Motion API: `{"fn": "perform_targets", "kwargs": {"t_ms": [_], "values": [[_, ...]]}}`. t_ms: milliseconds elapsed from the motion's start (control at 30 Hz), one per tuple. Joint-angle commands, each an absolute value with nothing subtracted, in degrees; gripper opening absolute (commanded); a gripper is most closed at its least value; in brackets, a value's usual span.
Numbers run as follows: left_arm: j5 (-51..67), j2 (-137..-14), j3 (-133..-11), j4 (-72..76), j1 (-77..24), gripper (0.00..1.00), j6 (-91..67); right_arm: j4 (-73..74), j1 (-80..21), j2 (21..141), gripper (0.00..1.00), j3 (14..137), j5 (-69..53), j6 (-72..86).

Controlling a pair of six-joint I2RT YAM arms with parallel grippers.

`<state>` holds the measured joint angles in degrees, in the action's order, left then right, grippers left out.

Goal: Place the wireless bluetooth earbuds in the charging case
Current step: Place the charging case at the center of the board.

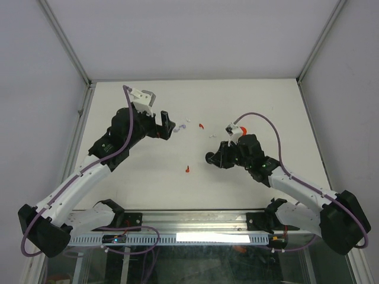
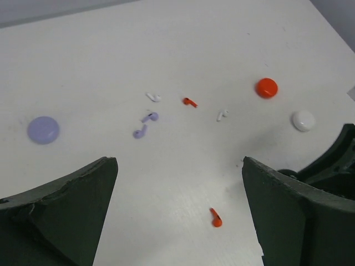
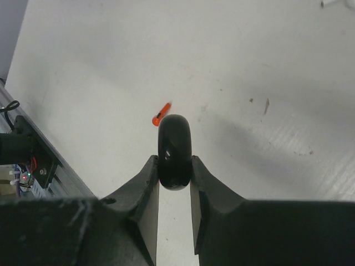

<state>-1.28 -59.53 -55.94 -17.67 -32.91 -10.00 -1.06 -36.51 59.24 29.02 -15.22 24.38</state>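
Note:
My right gripper (image 3: 175, 166) is shut on a black round charging case (image 3: 175, 149), held on edge between the fingers; it also shows in the top view (image 1: 212, 158). A red earbud (image 3: 161, 113) lies on the table just beyond it, also seen in the top view (image 1: 187, 170). My left gripper (image 2: 180, 213) is open and empty above the table, with that red earbud (image 2: 215, 217) between its fingers' lines. Further off lie two lavender earbuds (image 2: 145, 124), a second red earbud (image 2: 189, 102) and two white earbuds (image 2: 153, 97) (image 2: 222, 114). No black earbud is visible.
A lavender case (image 2: 43, 129), a red case (image 2: 266, 87) and a white case (image 2: 303, 120) lie closed on the white table. The red case (image 1: 243, 128) sits just behind the right wrist. Metal frame rails (image 1: 77, 136) edge the table.

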Motion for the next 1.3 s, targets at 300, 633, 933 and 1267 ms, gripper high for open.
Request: {"fn": "perform_targets", "kwargs": {"t_ms": [300, 633, 933, 1267], "values": [[-17.0, -56.6, -52.3, -15.0, -30.6, 0.99, -4.6, -0.1, -34.3, 74.4, 0.0, 28.6, -18.1, 33.4], [-24.3, -54.5, -51.0, -14.6, -30.2, 0.99, -5.9, 7.9, -33.0, 76.1, 0.28, 29.1, -13.0, 33.9], [-23.6, -54.1, -51.2, -15.2, -30.0, 0.99, -6.0, 18.3, -32.3, 69.9, 0.51, 32.7, -6.3, 31.3], [-23.5, -51.8, -49.6, -13.6, -29.7, 0.99, -8.3, 21.4, -31.3, 65.1, 0.71, 42.3, 11.1, 24.0]]}}
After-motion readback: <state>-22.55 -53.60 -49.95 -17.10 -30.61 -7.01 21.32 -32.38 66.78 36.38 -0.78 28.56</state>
